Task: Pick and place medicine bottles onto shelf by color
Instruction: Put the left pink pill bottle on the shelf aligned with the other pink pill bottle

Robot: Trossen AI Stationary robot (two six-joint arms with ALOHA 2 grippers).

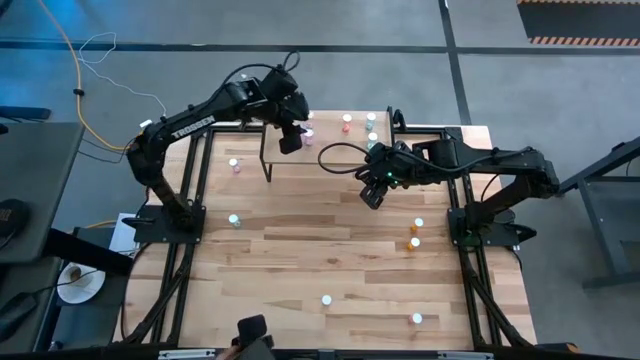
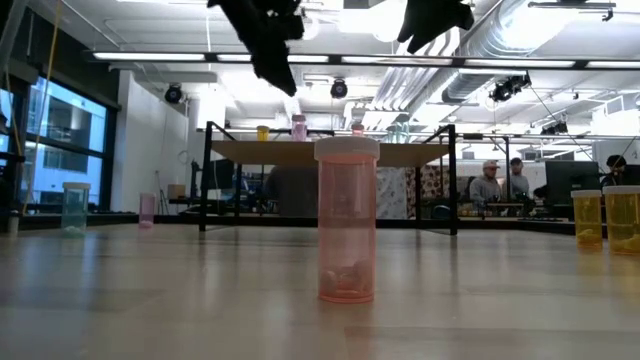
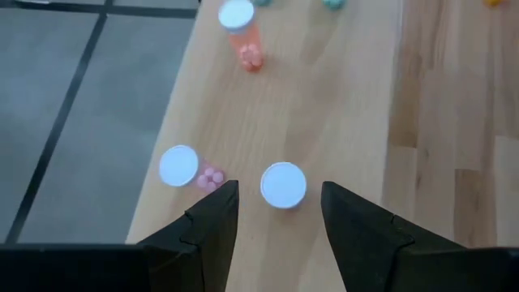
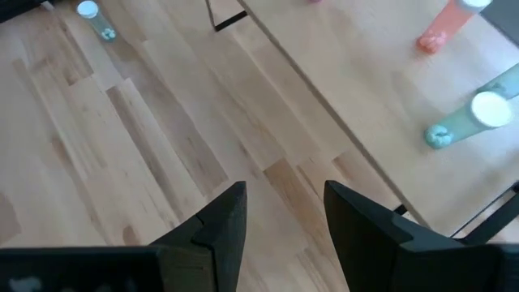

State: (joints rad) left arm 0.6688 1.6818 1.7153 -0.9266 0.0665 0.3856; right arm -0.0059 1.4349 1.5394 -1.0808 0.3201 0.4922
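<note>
The shelf [image 1: 330,150] stands at the table's far middle on black legs. My left gripper [image 1: 290,142] hovers open over its left part. In the left wrist view its fingers [image 3: 212,217] stand on either side of a white-capped medicine bottle [image 3: 283,185] that stands upright on the shelf, apart from them. A pink bottle [image 3: 188,169] stands beside it and an orange-red one [image 3: 242,32] farther along. My right gripper [image 1: 372,197] hangs open above the table at the shelf's near right corner, with only bare tabletop between its fingers [image 4: 219,223].
Loose bottles stand on the table: pink [image 1: 236,163] and teal [image 1: 234,219] at the left, orange ones [image 1: 413,242] at the right, two near the front [image 1: 326,299]. A teal bottle [image 4: 464,120] stands on the shelf's right part. People sit beyond the table [image 2: 500,180].
</note>
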